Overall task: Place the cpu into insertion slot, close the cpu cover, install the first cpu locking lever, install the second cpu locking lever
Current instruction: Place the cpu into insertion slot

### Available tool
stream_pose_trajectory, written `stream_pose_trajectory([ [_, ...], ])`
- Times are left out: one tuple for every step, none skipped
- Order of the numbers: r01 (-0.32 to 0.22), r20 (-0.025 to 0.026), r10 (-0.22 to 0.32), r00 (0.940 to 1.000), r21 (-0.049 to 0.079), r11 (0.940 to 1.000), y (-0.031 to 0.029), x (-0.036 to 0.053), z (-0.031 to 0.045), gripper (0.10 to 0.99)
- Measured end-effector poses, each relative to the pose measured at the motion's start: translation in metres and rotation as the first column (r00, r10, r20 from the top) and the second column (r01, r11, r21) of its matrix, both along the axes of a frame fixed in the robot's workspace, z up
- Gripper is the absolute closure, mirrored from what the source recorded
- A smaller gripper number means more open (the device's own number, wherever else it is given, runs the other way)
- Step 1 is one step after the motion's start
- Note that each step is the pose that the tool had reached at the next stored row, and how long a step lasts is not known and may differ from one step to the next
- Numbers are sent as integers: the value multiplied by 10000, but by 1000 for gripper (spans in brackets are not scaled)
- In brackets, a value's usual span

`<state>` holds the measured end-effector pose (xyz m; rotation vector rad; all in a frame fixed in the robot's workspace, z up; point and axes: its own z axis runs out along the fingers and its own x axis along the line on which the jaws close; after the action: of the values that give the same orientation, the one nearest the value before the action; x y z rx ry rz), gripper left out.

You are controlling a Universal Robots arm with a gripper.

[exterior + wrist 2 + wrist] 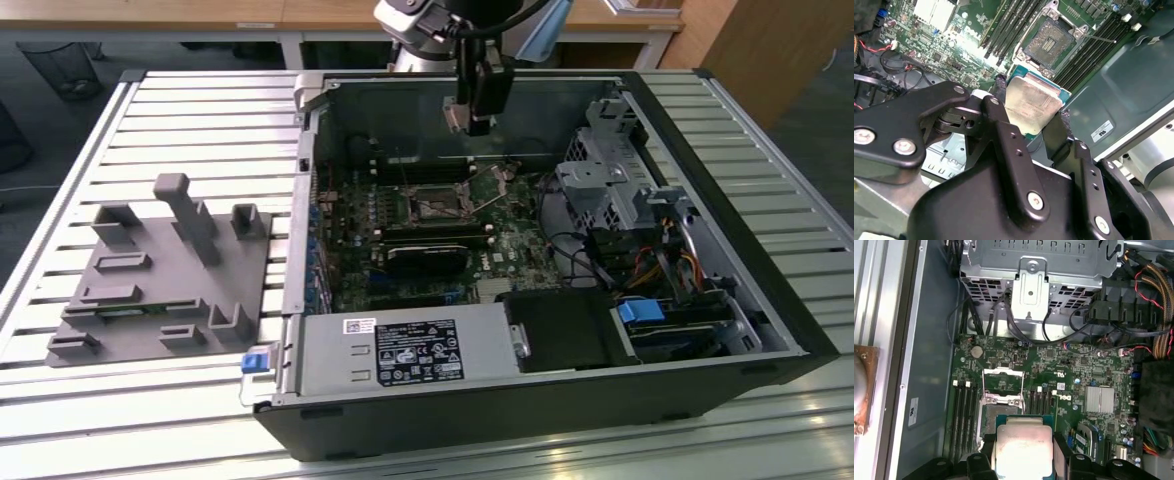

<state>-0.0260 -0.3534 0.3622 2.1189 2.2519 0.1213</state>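
My gripper [1030,106] is clamped on the cpu [1031,97], with a finger against each of two opposite edges and the metal top bare between them. In the exterior view I hang high over the open case [534,415], close to its far wall, and the cpu is well above the board [501,255].

The slot [1050,41] below has no chip in it. In the first wrist view the cover [1004,371] looks swung up and open beside the slot. I judge the first step half done: the cpu is in my grip, not seated. The cover and both levers are left to do.

The case lies on its side on a slatted metal table [174,110]. On the exterior view's left a grey fixture [160,270] sits on the slats, apart from the case. Wooden desks [200,15] stand beyond the table's far edge.
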Motion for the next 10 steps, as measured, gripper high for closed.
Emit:
stream_pose_trajectory([
  [43, 0, -43, 10000, 1, 10000, 0, 0, -1, 545],
  [82, 0, -82, 10000, 0, 10000, 0, 0, -1, 545],
  [120, 0, -120, 9999, 0, 9999, 0, 0, -2, 545],
  [159, 0, -159, 9999, -1, 9999, 0, 0, -3, 545],
  [197, 0, -197, 9998, 0, 9998, 0, 0, -4, 545],
  [236, 0, -236, 9997, 1, 9997, 0, 0, -5, 545],
  [274, 0, -274, 9996, 0, 9996, 0, 0, -5, 545],
  [311, 0, -311, 9995, 0, 9995, 0, 0, -6, 545],
  [352, 0, -352, 9994, 0, 9994, 0, 0, -7, 545],
  [386, 0, -386, 9993, 0, 9993, 0, 0, -8, 545],
])
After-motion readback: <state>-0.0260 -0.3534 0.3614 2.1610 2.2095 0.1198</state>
